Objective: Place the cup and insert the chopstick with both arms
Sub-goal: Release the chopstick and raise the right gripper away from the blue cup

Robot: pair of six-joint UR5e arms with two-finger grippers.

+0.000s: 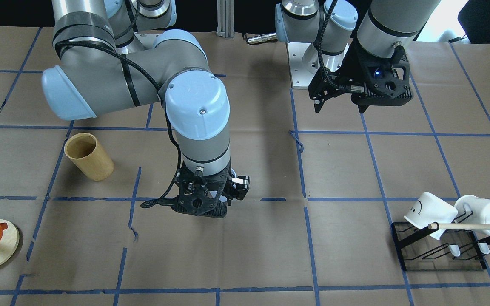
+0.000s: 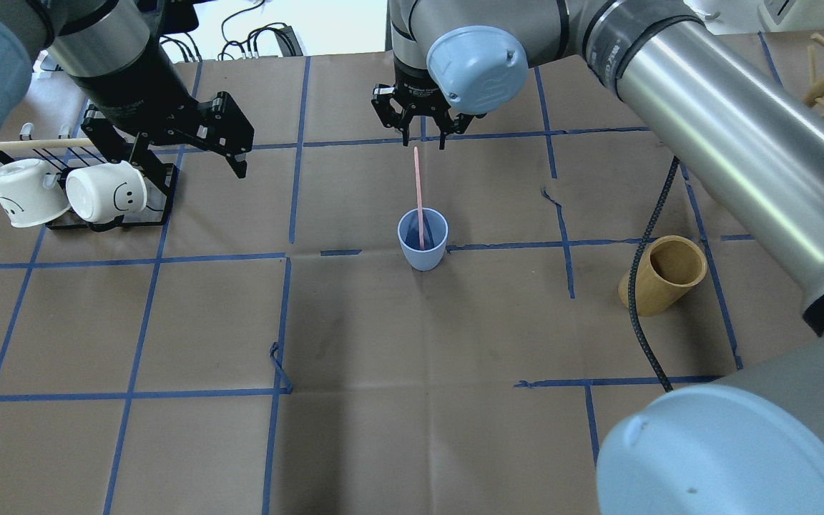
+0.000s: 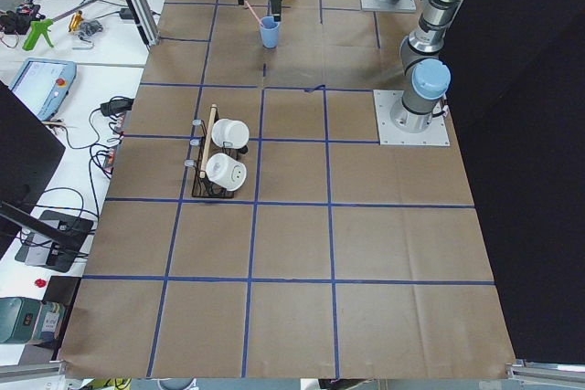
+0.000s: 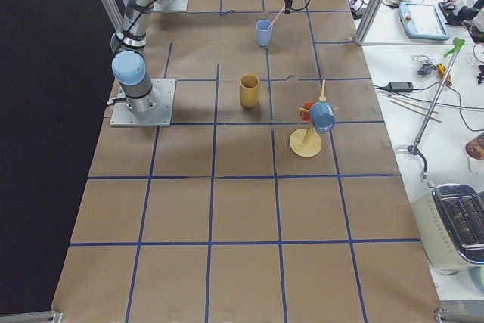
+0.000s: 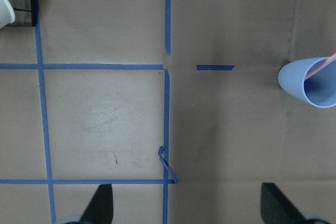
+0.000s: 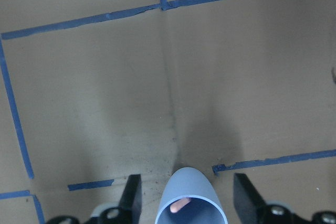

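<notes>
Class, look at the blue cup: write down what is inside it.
A pink chopstick stands inside the blue cup, leaning on its rim, upper end sticking out. Its lowest tip is hidden by the cup's wall.

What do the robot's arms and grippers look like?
The right arm and left arm are silver-grey tubes with pale blue rounded joint caps. A black braided cable runs along the right arm. The left gripper and right gripper are black, two-fingered.

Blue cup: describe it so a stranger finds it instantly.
Look to the middle of the brown papered table, near the right gripper. The blue cup stands upright there. Unlike the tan cylinder or racked white mugs, it holds a pink chopstick.
</notes>
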